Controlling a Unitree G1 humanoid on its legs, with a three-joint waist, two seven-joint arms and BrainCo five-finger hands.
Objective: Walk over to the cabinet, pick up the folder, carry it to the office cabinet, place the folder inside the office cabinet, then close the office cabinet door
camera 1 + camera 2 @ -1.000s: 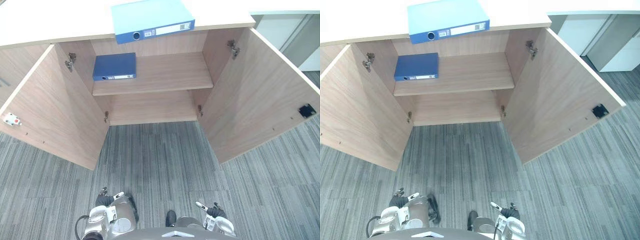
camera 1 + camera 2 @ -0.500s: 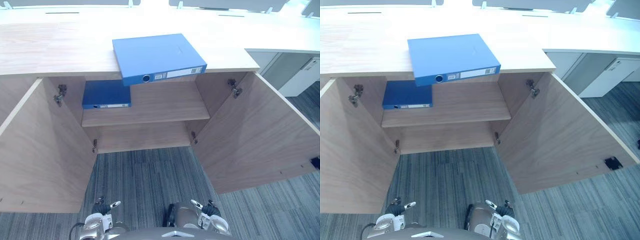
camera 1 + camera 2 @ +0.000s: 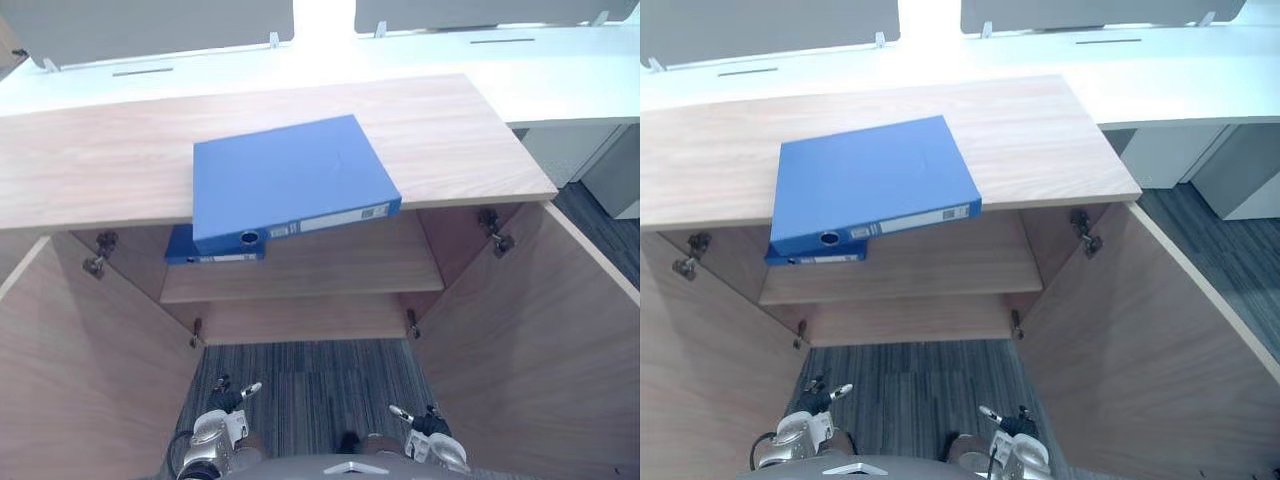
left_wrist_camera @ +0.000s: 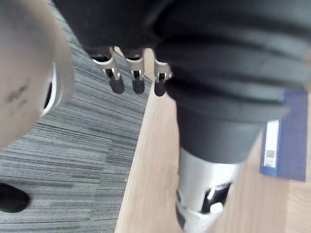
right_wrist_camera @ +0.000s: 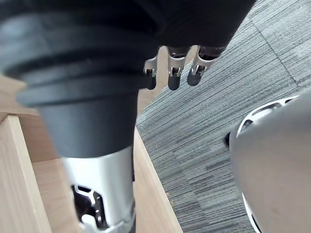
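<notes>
A light blue folder [image 3: 285, 185] lies flat on the wooden cabinet top [image 3: 450, 140], its labelled spine hanging over the front edge. Under it a darker blue folder [image 3: 215, 257] rests on the inner shelf [image 3: 340, 270], mostly hidden by the top folder. Both cabinet doors stand open, the left door [image 3: 80, 380] and the right door [image 3: 540, 340]. My left hand [image 3: 222, 402] and right hand [image 3: 428, 422] hang low by the carpet, well short of the folders. The left hand's fingers [image 4: 121, 80] and the right hand's fingers [image 5: 175, 73] hang straight and hold nothing.
Grey striped carpet [image 3: 310, 390] runs between the open doors up to the cabinet. Behind the cabinet stand white desks with grey partition panels [image 3: 150, 25]. A white unit [image 3: 1230, 170] stands off to the right.
The whole picture has shifted: the camera has come closer and looks more onto the cabinet top. The folders lie as before. Both hands stay low and open.
</notes>
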